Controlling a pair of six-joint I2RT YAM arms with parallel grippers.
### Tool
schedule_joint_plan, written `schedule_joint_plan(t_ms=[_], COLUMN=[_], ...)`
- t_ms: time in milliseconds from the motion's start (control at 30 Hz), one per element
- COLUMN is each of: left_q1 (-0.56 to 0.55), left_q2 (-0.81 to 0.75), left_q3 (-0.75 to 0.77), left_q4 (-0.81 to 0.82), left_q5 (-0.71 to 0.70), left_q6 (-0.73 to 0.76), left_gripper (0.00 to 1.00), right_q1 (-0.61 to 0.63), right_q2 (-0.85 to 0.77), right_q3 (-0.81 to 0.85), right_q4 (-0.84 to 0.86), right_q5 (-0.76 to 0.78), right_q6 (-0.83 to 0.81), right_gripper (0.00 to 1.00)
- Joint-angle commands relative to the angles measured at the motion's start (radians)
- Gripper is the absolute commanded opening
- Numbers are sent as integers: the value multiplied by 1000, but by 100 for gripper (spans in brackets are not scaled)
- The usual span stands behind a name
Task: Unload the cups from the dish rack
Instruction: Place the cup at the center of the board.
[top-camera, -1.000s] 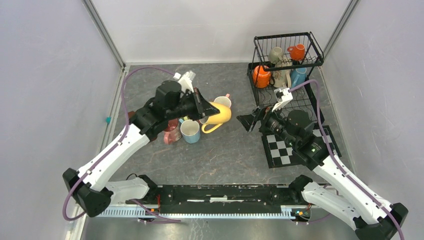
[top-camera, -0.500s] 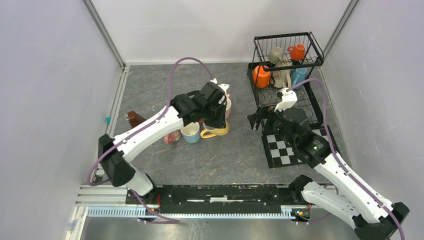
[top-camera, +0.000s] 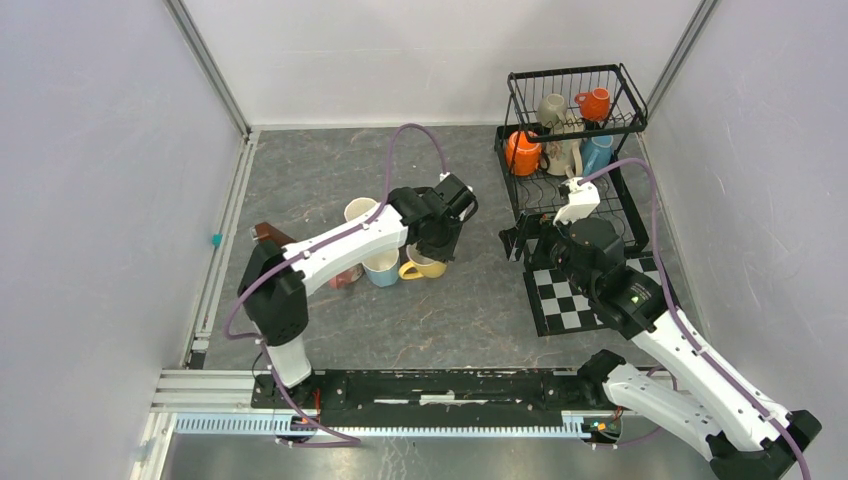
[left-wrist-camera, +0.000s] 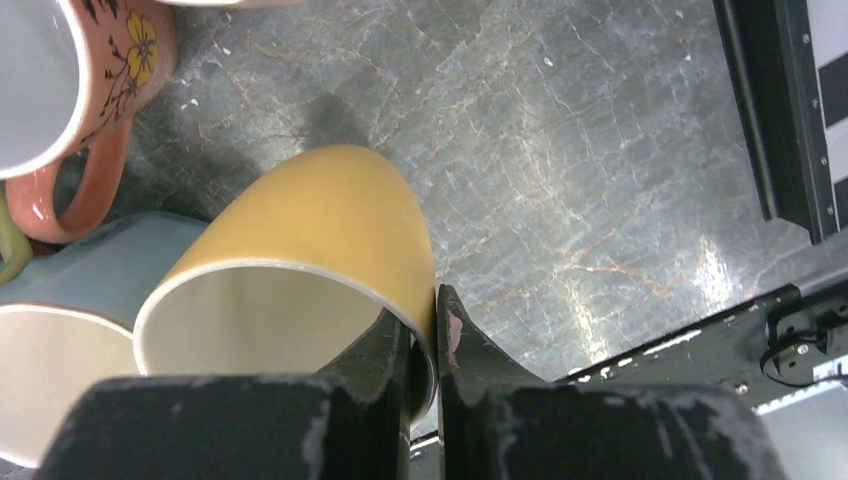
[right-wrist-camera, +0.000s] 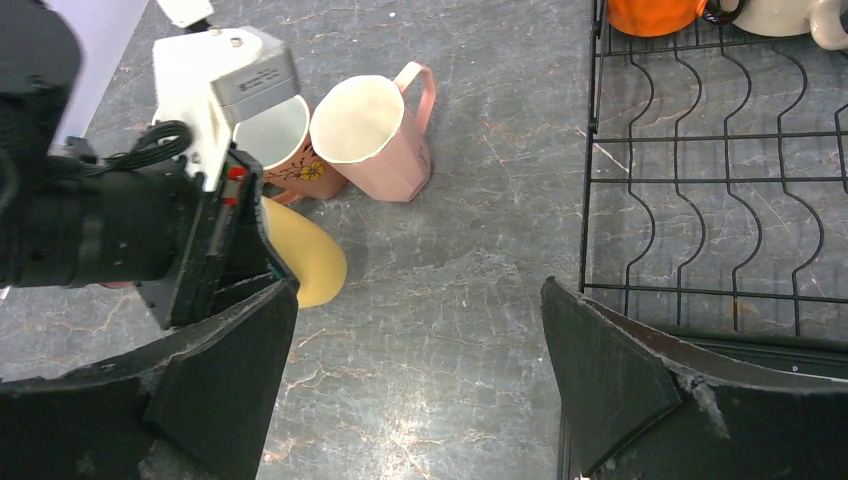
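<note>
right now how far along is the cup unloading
Done: pink cup and light blue cup stand on the table. In hand: left pincer grips the yellow mug by its rim. Left: five cups in the dish rack, right pincer open near it.

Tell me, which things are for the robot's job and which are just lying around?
For the job: dish rack; the mugs in it, like the front orange mug; yellow mug in the left claw; pink mug already out.
Just lying about: checkered mat; brown wedge.

No lettering, brand, label or number can be read anywhere on the cups or the dish rack.
</note>
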Motion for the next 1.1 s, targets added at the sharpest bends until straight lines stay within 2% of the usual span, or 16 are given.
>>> schedule_joint_plan(t_ms=[0,200,367,967,1067], left_q1=[-4,2,15,51,53], left_q2=[46,149,189,209,207], left_q3=[102,167,169,140,130], left_q4=[15,-31,-37,-36,-28], left_q5=[-78,-168,-184,-179,-177], left_q6=[32,-34,-83,-137,-135], left_gripper=[2,2,2,2,7], right_q1=[-1,-1,-1,-1,-1], right_q2=[-3,-3,-5,9,13], right_q3=[36,35,38,25,24], right_q4=[8,3,-7,10,11], right_q5=[7,-5,-4,-37,-38], right_q6=[-8,-8,-12,-11,-11], right_gripper=[98,98,98,98,98])
